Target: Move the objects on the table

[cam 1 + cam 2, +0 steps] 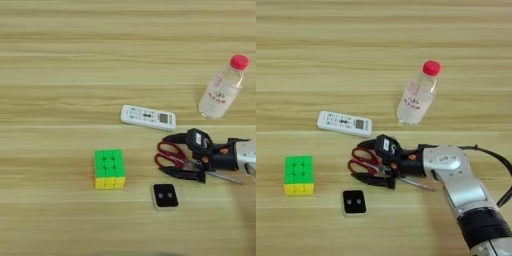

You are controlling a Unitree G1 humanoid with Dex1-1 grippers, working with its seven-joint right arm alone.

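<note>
The red-handled scissors (171, 159) lie flat on the table (60, 60), right of centre, handles to the left and blades to the right. My right gripper (356, 161) reaches in from the right. It is open, with one black finger (368, 144) just beyond the handles and the other on their near side, low over them. A white remote control (148, 117) lies just beyond the scissors. A clear bottle with a red cap (222, 90) stands upright at the far right.
A green and yellow puzzle cube (109, 169) stands left of the scissors. A small black square pad (165, 196) lies just in front of the gripper. The silver forearm (461, 190) crosses the near right of the table.
</note>
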